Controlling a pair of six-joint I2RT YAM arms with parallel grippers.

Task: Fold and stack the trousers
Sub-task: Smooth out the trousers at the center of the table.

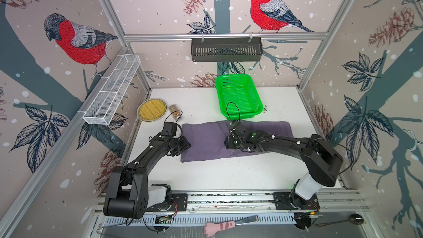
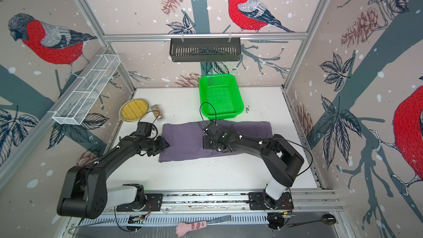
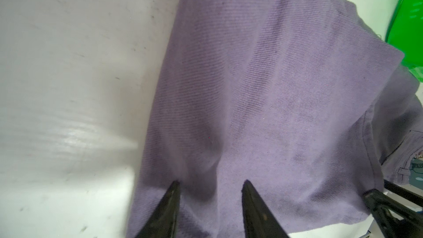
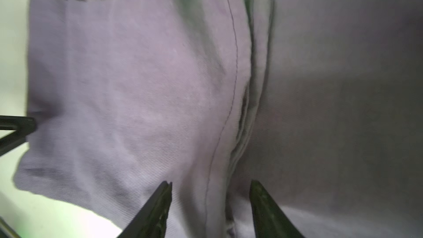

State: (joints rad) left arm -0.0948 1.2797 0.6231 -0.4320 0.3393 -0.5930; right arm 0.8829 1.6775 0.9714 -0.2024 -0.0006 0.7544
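The dusty purple trousers (image 1: 206, 144) (image 2: 183, 144) lie folded into a wide flat rectangle across the middle of the white table in both top views. My left gripper (image 1: 186, 146) (image 2: 166, 145) is at their left edge. Its fingertips stand apart on the cloth (image 3: 251, 88), so my left gripper (image 3: 210, 182) is open, with no fold pinched. My right gripper (image 1: 227, 143) (image 2: 204, 143) hovers low over the middle of the trousers. It (image 4: 210, 182) is open, and a stitched edge of the top layer (image 4: 137, 88) runs between its tips.
A green basket (image 1: 243, 114) stands just behind the trousers. A plate (image 1: 139, 113) with a yellow mat and a small jar (image 1: 175, 112) sit at the back left. Dark crumbs (image 1: 235, 161) dot the table by the front edge of the cloth. A paw-handled tool (image 1: 219, 226) and a spoon (image 1: 343, 222) lie beyond the front rail.
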